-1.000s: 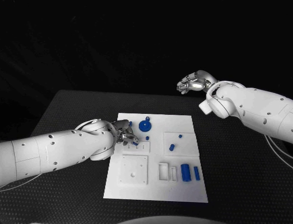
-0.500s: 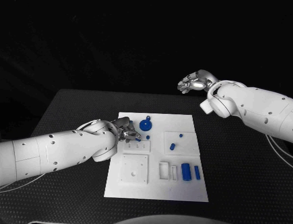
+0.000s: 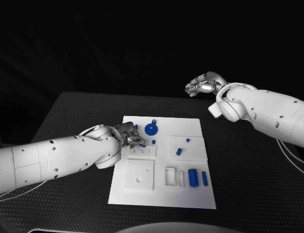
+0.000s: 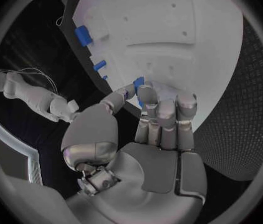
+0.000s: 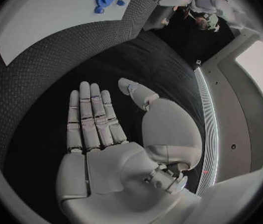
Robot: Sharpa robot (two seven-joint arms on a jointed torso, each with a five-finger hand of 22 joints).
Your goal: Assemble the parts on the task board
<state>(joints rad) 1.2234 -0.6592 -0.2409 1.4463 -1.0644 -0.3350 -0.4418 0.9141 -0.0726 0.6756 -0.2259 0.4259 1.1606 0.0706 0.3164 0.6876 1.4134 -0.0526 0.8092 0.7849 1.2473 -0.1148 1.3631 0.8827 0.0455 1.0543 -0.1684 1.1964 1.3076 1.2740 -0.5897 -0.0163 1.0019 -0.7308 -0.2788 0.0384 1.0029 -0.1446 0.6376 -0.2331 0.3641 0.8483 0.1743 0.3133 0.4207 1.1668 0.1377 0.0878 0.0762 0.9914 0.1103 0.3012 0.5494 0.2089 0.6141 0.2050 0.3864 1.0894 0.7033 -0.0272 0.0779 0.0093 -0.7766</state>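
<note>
The left robot hand (image 3: 129,137) pinches a small blue part (image 4: 138,82) over the board's (image 3: 194,196) far left. It is probably light, stiff and slick, best held at its sides. The right robot hand (image 3: 202,85) hangs released, well apart beyond the surface (image 3: 249,194).

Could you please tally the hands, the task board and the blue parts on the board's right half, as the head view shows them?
Hands: 2, left hand, right hand
Task board: 1
Blue parts: 4, small peg, short cylinder, thick cylinder, thin bar
Total: 7
</note>
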